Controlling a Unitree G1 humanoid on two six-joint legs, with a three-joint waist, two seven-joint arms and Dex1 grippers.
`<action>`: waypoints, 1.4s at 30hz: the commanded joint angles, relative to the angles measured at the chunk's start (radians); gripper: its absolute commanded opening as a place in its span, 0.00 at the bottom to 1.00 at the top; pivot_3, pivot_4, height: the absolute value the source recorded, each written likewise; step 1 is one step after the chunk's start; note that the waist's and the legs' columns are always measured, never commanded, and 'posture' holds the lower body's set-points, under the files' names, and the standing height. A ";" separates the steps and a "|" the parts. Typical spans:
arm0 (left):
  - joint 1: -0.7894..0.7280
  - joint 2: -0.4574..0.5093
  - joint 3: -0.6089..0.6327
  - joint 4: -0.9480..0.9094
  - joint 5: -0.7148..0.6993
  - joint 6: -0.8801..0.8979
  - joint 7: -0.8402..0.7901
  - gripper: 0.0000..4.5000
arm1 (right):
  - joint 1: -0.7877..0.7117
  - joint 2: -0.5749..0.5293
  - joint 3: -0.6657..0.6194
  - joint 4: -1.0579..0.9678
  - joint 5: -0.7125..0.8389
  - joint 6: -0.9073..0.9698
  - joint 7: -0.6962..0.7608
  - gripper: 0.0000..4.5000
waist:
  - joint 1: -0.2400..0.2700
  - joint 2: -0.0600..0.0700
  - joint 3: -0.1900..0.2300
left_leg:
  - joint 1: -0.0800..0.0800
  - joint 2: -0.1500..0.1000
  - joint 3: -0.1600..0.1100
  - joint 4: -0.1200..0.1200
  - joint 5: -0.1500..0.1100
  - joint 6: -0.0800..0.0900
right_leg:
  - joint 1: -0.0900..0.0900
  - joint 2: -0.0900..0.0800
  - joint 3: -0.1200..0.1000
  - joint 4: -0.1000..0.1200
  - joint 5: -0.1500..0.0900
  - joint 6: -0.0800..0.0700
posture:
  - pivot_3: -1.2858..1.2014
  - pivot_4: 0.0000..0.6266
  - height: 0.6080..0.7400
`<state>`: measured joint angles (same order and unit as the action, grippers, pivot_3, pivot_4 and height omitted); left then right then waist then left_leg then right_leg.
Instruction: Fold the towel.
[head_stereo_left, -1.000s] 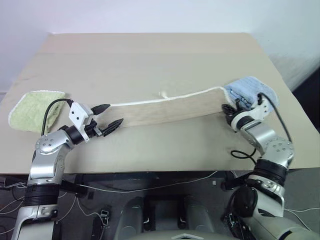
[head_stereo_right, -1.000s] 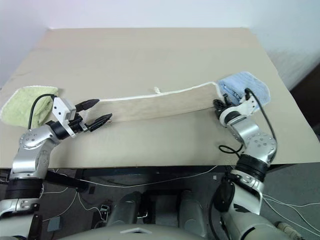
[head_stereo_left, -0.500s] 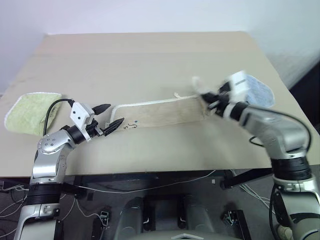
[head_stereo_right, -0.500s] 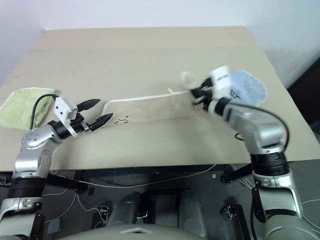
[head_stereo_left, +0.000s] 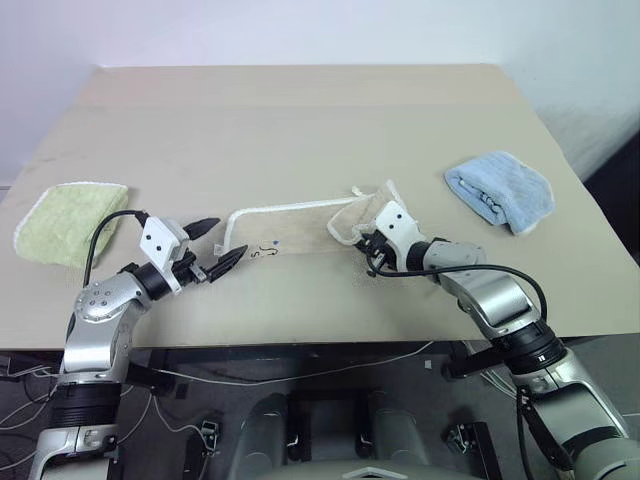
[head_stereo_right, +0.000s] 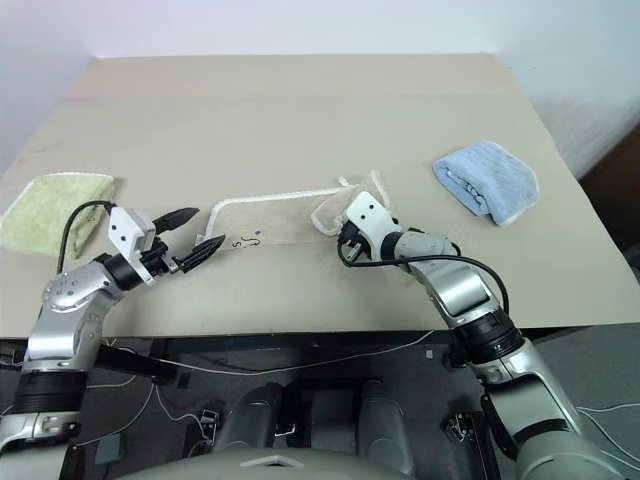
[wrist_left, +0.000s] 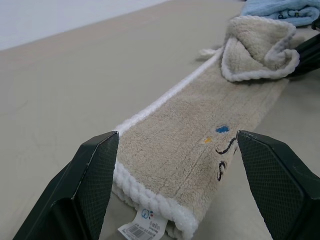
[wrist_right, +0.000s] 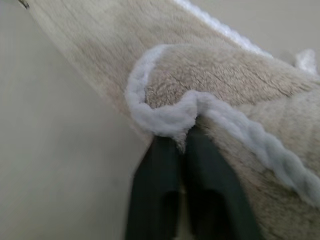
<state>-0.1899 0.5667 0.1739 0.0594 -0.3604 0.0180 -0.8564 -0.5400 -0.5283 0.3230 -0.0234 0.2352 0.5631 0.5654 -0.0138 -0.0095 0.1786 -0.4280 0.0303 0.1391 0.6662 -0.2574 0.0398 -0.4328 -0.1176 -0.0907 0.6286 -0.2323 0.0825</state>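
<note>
While my right gripper (wrist_right: 186, 150) pinched the towel (head_stereo_left: 300, 226) at its doubled-over end, the strip ran lengthwise toward my spread, empty left gripper (head_stereo_left: 215, 244), just short of its free end.

The far half of the bench (head_stereo_left: 300, 110) lies bare and passable. Nearer, the beige towel (head_stereo_left: 290, 228) stretches between both end effectors. A green towel (head_stereo_left: 65, 218) occupies the left edge, a blue towel (head_stereo_left: 500, 190) the right.
</note>
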 joint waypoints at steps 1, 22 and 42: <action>0.009 0.005 0.020 -0.053 -0.015 0.004 0.012 0.88 | 0.010 0.002 -0.074 -0.055 0.028 0.013 0.034 0.38 | 0.001 0.000 0.000 | 0.000 0.000 0.000 0.000 -0.001 0.001 | 0.000 0.000 0.000 0.000 0.000 0.000 | 0.52 0.24 1.00; 0.160 -0.117 0.112 -0.336 -0.387 0.427 0.217 0.88 | -0.070 0.055 -0.319 0.225 0.058 -0.180 0.101 0.00 | -0.005 0.000 0.000 | 0.000 0.000 -0.001 0.000 -0.001 0.002 | 0.001 0.000 0.000 0.000 0.000 0.000 | 0.52 0.24 1.00; 0.240 -0.438 0.251 -0.415 -0.872 0.740 0.930 1.00 | -0.120 0.125 -0.331 0.340 0.028 -0.418 0.241 0.00 | 0.001 -0.001 -0.002 | 0.003 0.000 -0.002 0.000 0.001 -0.002 | 0.005 0.000 0.000 0.000 0.000 0.000 | 0.52 0.24 1.00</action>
<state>0.0500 0.1352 0.4046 -0.3807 -1.1872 0.7427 0.0076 -0.6576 -0.3855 0.0252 0.3787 0.2283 0.1360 0.7960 -0.0126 -0.0105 0.1770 -0.4245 0.0300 0.1369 0.6667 -0.2566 0.0383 -0.4280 -0.1181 -0.0909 0.6285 -0.2323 0.0824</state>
